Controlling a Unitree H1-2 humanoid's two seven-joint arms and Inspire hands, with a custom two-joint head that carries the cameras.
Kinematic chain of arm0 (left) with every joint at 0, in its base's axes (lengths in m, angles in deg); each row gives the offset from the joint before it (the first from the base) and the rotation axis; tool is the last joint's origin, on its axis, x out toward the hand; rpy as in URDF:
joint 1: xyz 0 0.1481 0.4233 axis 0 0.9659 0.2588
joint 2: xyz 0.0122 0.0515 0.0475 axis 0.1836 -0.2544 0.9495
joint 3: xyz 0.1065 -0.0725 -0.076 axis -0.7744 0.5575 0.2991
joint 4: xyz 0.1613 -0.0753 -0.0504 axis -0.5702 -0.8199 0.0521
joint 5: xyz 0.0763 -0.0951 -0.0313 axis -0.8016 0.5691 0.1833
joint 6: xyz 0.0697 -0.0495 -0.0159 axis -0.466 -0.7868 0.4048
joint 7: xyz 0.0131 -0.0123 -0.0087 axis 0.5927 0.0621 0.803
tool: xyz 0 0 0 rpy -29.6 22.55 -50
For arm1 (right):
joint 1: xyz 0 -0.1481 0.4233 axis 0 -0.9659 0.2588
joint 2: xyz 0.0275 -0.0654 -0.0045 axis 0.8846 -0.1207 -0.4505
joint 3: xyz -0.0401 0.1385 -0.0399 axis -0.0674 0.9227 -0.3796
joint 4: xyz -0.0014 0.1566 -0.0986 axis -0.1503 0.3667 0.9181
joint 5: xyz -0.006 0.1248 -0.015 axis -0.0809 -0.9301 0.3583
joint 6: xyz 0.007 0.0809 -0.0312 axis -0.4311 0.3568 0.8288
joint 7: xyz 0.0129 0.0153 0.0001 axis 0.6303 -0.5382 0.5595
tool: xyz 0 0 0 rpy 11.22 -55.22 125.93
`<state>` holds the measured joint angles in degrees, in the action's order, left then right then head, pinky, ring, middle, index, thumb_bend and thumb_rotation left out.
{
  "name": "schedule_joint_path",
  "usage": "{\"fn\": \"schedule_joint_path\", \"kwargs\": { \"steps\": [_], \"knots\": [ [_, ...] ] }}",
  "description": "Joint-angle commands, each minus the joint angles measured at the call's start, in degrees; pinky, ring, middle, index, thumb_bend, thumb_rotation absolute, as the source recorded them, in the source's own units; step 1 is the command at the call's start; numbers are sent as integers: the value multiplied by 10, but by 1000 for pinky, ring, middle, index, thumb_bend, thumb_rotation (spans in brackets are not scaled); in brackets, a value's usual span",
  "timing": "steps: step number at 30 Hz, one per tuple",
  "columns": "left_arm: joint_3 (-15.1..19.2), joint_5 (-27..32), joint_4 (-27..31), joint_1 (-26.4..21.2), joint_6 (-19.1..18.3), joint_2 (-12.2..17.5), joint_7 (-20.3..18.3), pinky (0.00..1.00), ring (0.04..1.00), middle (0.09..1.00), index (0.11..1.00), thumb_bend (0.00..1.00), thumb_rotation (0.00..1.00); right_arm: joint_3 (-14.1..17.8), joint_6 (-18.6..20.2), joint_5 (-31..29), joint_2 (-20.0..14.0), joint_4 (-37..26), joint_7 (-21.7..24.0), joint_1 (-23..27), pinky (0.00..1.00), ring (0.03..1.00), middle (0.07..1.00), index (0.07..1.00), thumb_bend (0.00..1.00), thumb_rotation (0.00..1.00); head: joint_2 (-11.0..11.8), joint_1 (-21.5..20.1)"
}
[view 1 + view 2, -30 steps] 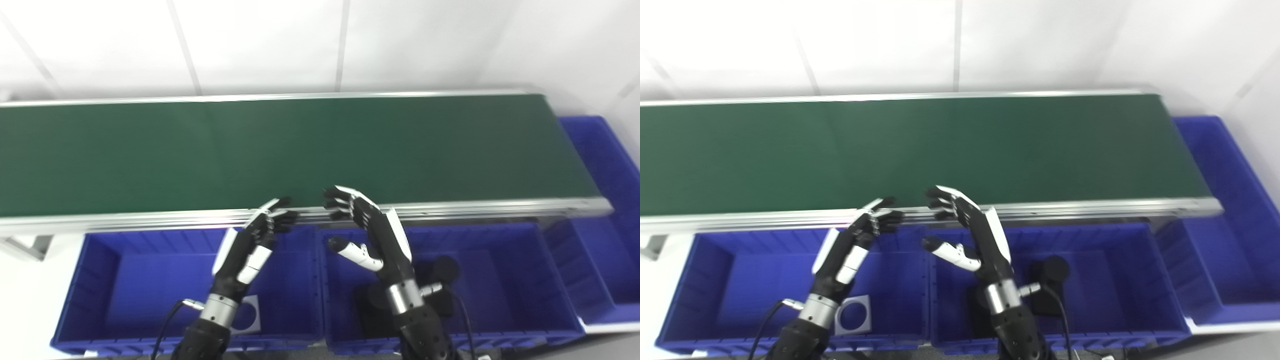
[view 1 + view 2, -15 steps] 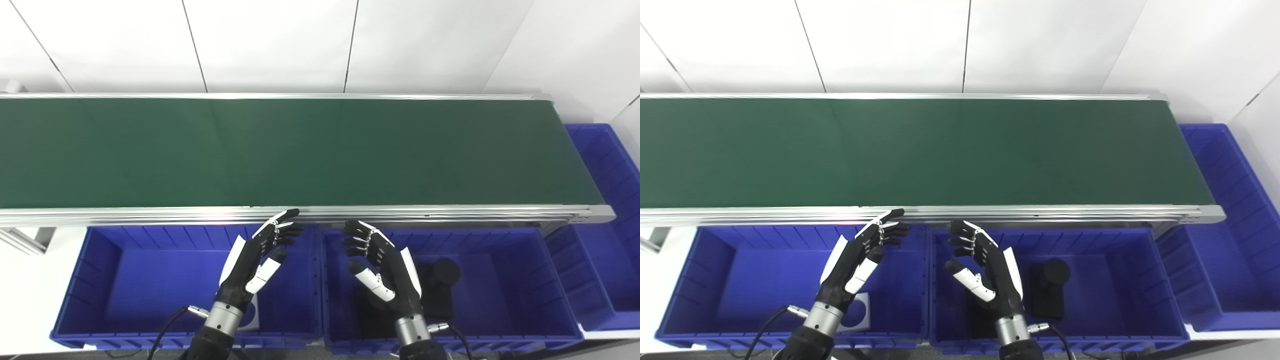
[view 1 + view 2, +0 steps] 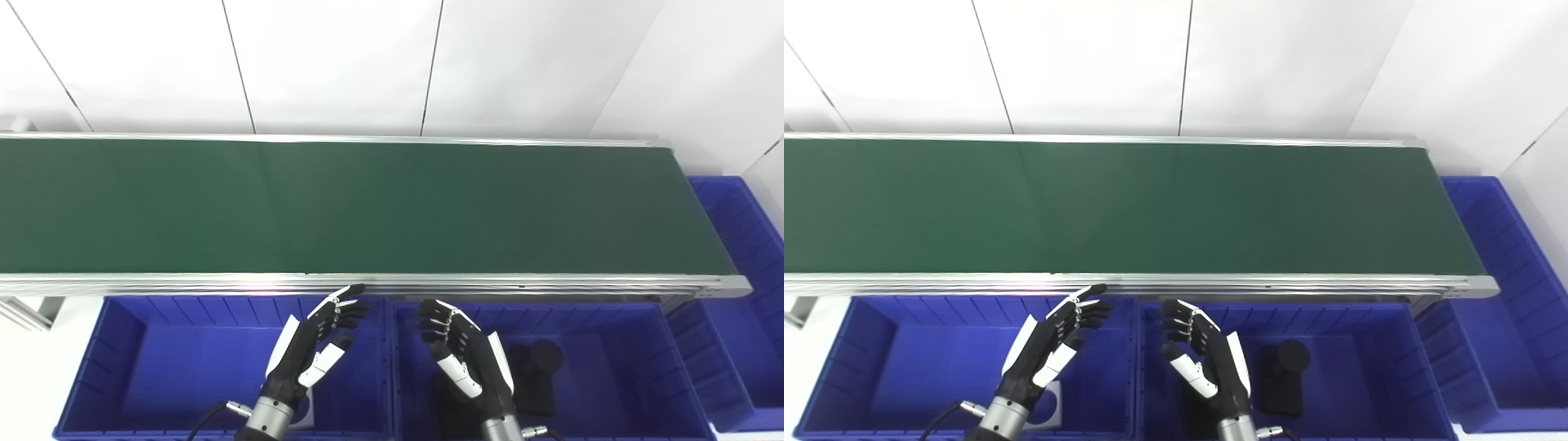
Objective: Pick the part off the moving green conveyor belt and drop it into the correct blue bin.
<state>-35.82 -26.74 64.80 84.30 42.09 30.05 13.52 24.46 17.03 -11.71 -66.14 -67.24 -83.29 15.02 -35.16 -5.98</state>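
The green conveyor belt [image 3: 367,208] runs across the view and carries no part. My left hand [image 3: 312,349] hovers open over the left blue bin [image 3: 153,361], fingers spread and holding nothing. My right hand [image 3: 462,358] hovers open over the middle blue bin [image 3: 618,367], also holding nothing. Both hands stay just in front of the belt's near metal rail [image 3: 490,283]. A flat grey square plate with a round hole [image 3: 1046,409] lies in the left bin, partly hidden by my left wrist. A black part with a round knob [image 3: 539,373] lies in the middle bin.
A third blue bin [image 3: 744,294] stands at the belt's right end. A white panelled wall [image 3: 343,61] rises behind the belt. A metal frame leg [image 3: 27,304] shows at the far left under the rail.
The camera has tilted up, so the belt sits lower in the picture. Both hands have drawn back from the rail toward me, and the right hand's thumb has come closer to its fingers.
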Motion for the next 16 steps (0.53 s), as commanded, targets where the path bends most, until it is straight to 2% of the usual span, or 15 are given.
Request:
{"fn": "schedule_joint_path", "kwargs": {
  "steps": [1, 4, 7, 13, 16],
  "knots": [
    [-3, 4, 6, -11, 19, -3, 11, 705, 752, 767, 838, 733, 941, -10, -34, 5, -3, -20, -6, 7, 662, 718, 755, 752, 838, 735, 8, 2],
    [-4, 7, -3, -13, 19, -5, 11, 708, 755, 764, 833, 749, 933, -20, -34, 10, -8, -24, -11, 8, 670, 724, 754, 748, 845, 710, 21, 9],
    [-8, 4, -8, -15, 19, -5, 17, 715, 755, 760, 832, 770, 936, -28, -34, 14, -12, -25, -18, 8, 677, 729, 755, 747, 854, 705, 21, 9],
    [-17, -2, -3, -15, 19, -1, 31, 716, 755, 759, 833, 775, 944, -37, -34, 18, -19, -24, -29, 8, 684, 729, 756, 751, 839, 717, 17, 10],
    [-23, -2, 3, -14, 19, 1, 35, 729, 763, 764, 839, 759, 945, -38, -34, 13, -21, -32, -28, 5, 689, 734, 762, 753, 823, 709, 5, 17]
  ]
}}
